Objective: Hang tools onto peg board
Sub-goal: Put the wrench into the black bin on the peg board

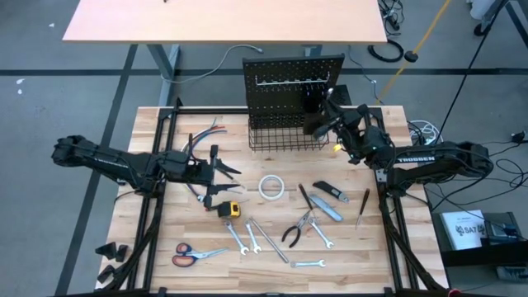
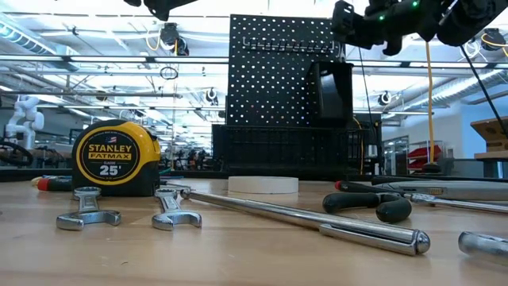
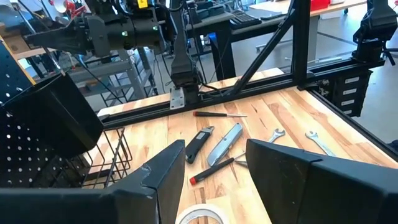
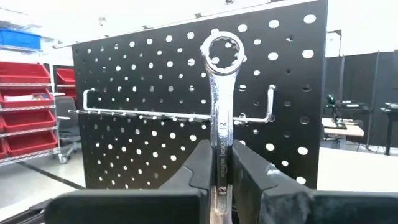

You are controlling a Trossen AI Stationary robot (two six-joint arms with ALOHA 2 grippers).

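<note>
Right gripper (image 4: 221, 171) is clamped on a silver wrench (image 4: 219, 93) mid-shank, ring end up, held in front of the peg board (image 4: 155, 81) near its hook rail (image 4: 155, 114). Steel: stiff, smooth, prob. slippery, so the flat shank grip suits. Left gripper (image 3: 214, 168) jaws part-open, empty, near table's left-centre.

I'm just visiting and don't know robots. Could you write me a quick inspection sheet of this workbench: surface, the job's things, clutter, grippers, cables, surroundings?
Surface: pale wooden table, tools scattered across it.
Job's things: upright black peg board with a silver hook rail and a wire basket; tape measure, scissors, pliers, and wrenches lie loose.
Clutter: tape roll; bundle of coloured wires.
Grippers: right gripper shut on a silver wrench, held upright before the rail; left gripper open, empty, above the table.
Cables: loose cords off the table's right edge.
Surroundings: second table behind; red bins in the room.
</note>
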